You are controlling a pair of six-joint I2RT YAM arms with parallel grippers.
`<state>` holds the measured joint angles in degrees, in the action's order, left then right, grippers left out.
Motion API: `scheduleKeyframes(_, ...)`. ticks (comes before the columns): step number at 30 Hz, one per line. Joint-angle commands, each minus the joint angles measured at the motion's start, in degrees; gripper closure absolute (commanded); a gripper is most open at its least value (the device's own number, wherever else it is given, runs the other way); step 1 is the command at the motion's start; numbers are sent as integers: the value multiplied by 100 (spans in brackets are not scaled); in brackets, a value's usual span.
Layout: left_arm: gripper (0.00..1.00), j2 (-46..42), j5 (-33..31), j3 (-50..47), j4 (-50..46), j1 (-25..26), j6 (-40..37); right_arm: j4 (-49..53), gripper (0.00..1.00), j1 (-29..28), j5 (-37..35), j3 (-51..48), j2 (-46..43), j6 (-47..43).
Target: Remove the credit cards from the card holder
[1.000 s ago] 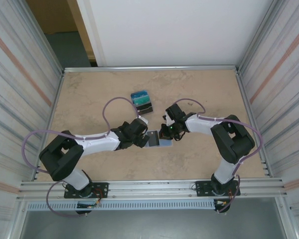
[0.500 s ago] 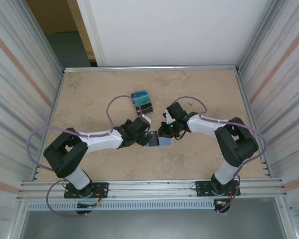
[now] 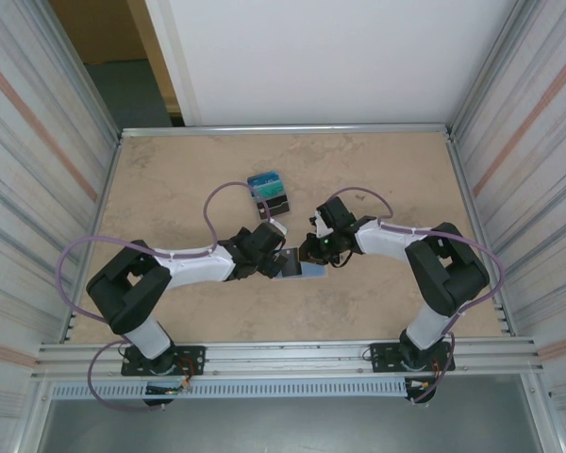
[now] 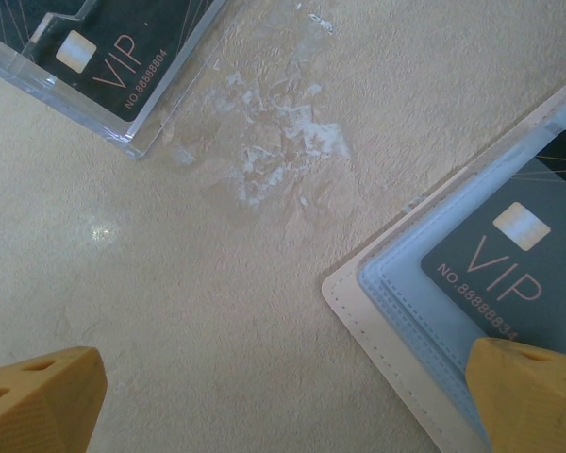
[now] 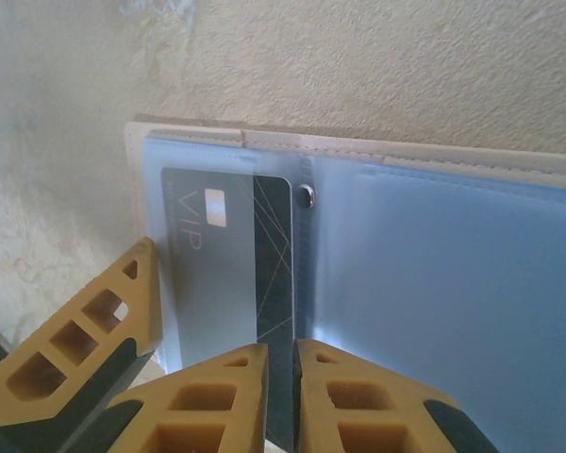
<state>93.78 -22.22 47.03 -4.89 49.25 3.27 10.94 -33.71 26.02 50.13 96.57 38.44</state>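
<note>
**Two hands at an open card holder, one dark card in its pocket**

The near end of the dark card (image 5: 264, 255) is hidden behind the right hand (image 5: 295, 396), and a translucent pocket veils the half of it toward the left hand. The card holder (image 5: 434, 283) runs out of the right wrist view past that hand. The right hand's fingertips stand a sliver apart over the card's near edge; whether they pinch it cannot be told. The left hand (image 4: 288, 401) gapes fully and holds nothing, with one finger (image 4: 528, 396) over the holder's edge. The holder lies open flat on the desk (image 4: 217, 283) between the two hands, its long axis crosswise to the right hand. The card's long axis points straight away from that hand's fingertips. More credit cards (image 3: 268, 192) lie beyond the left hand, one in a clear case (image 4: 146, 118) that is cut off at the corner.
</note>
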Motion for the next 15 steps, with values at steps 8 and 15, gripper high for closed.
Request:
scheduleKeyframes(8, 2, 33, -102, -68, -238, 40, 142, -206, 83, 40, 233, -82, 141, 176)
scheduleKeyframes(15, 1, 77, -99, -54, -244, 45, 148, -161, 82, 23, 96, -150, 160, 195)
